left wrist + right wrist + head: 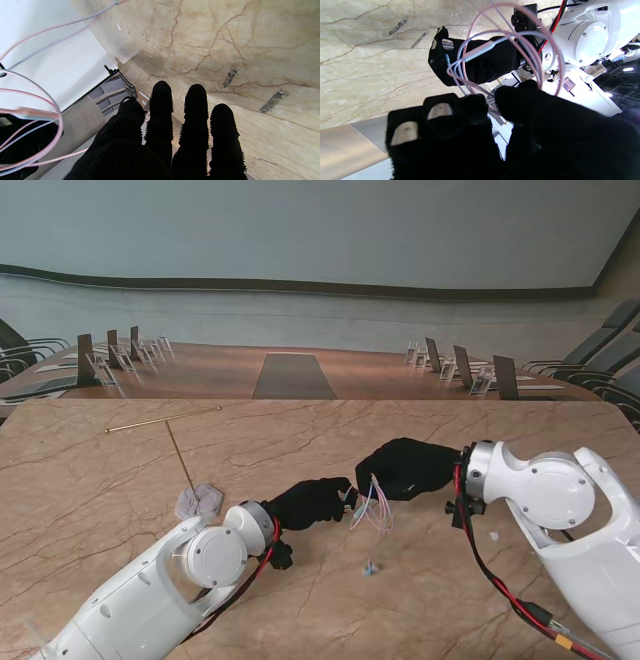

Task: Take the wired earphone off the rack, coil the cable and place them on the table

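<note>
**Coiling mid-air, earphone between both hands**

Off the rack [196, 498] already; rack standing bare toward the table's [90, 480] left side, well apart from the action. Wired earphone [371, 515] hanging in pink and pale-blue loops above mid-table, between the two gloved hands, with a small end piece dangling just over the marble. Right hand [405, 468] pinching the cable bundle, thumb against fingertips [475, 106], probably to keep the loops gathered. Left hand [312, 502] at the other side of the loops; in the right wrist view strands run across its fingers [440, 52], so likely serving as the former for the coil. Firm grip there: cannot tell; fingers look extended and close together in its own wrist view. Coil loose, uneven. Judged stage: winding, not yet set down. Risk: loops slipping off and tangling.
</note>
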Robot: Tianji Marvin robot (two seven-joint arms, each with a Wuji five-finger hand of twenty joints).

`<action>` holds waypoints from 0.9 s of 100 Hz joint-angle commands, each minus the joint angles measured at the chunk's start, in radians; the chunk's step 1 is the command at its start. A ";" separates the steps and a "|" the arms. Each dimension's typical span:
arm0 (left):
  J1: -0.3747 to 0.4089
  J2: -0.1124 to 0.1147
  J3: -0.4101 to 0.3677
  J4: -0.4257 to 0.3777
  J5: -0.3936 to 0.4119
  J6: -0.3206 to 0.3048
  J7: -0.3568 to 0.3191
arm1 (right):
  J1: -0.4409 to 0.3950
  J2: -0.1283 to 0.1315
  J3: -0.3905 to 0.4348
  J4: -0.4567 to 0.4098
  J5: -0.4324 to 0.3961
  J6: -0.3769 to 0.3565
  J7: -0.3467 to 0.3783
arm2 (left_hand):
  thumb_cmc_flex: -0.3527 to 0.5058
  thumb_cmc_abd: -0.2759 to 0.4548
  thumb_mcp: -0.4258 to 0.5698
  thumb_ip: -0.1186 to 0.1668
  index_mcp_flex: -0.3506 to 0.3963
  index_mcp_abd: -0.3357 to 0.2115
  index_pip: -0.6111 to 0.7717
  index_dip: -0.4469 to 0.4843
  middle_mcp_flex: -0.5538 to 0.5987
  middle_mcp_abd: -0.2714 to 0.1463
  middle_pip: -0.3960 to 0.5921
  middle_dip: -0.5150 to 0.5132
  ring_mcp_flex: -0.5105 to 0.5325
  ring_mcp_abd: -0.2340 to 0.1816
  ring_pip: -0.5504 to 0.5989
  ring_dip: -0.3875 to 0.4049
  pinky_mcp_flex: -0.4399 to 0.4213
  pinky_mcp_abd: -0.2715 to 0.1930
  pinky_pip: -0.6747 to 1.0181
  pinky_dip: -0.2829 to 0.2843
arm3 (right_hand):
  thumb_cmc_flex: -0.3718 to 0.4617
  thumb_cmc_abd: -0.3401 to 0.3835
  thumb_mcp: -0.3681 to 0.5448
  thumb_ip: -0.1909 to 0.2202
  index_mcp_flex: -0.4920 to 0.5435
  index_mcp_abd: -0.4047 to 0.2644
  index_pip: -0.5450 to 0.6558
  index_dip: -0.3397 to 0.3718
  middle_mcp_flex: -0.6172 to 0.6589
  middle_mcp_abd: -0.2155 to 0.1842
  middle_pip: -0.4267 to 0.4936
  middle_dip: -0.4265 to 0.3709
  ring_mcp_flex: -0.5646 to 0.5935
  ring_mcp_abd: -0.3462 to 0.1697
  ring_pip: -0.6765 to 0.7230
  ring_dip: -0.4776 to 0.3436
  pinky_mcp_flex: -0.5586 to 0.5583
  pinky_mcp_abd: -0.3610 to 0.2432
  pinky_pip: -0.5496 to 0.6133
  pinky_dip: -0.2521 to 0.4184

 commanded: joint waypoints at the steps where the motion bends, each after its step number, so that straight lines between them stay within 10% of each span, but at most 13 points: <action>1: 0.001 -0.006 0.007 -0.011 0.007 -0.006 -0.008 | 0.012 -0.008 -0.014 0.010 0.004 0.007 0.002 | 0.080 0.011 0.022 0.010 -0.002 -0.027 0.135 -0.011 -0.036 -0.032 -0.010 0.065 -0.036 -0.028 -0.020 -0.009 -0.026 -0.035 -0.013 -0.006 | -0.041 -0.006 0.014 0.010 0.010 -0.010 0.044 0.004 0.039 0.071 0.045 -0.003 0.023 0.126 0.070 -0.012 0.017 -0.084 0.100 -0.012; 31: -0.010 -0.003 0.014 -0.011 0.010 -0.028 -0.018 | 0.048 -0.012 -0.045 0.029 0.009 0.024 -0.002 | 0.061 -0.076 -0.147 0.043 -0.054 -0.037 0.040 -0.113 -0.127 -0.026 -0.245 0.186 -0.163 -0.073 -0.121 -0.048 -0.087 -0.068 -0.083 -0.005 | -0.043 -0.007 0.017 0.013 0.011 -0.009 0.047 0.001 0.040 0.070 0.046 -0.004 0.023 0.126 0.069 -0.012 0.019 -0.083 0.100 -0.013; 48: -0.003 -0.001 0.003 -0.008 0.020 -0.037 -0.016 | 0.055 -0.010 -0.053 0.031 0.010 0.028 0.009 | -0.171 -0.164 -0.003 0.046 -0.073 -0.014 0.016 -0.115 -0.239 -0.017 -0.139 -0.159 -0.191 -0.073 -0.172 -0.076 -0.104 -0.066 -0.116 0.001 | -0.044 -0.008 0.019 0.014 0.010 -0.008 0.047 0.000 0.042 0.070 0.047 -0.005 0.024 0.126 0.069 -0.013 0.019 -0.083 0.101 -0.014; 90: -0.020 -0.002 0.007 -0.004 -0.005 -0.053 -0.029 | 0.060 -0.012 -0.062 0.039 -0.002 0.060 0.010 | -0.381 -0.111 0.005 0.059 -0.043 0.016 -0.253 -0.225 -0.248 -0.003 -0.204 -0.247 -0.202 -0.067 -0.205 -0.094 -0.116 -0.061 -0.144 -0.004 | -0.045 -0.007 0.019 0.015 0.008 -0.008 0.049 -0.003 0.041 0.071 0.048 -0.006 0.024 0.126 0.070 -0.013 0.019 -0.083 0.101 -0.015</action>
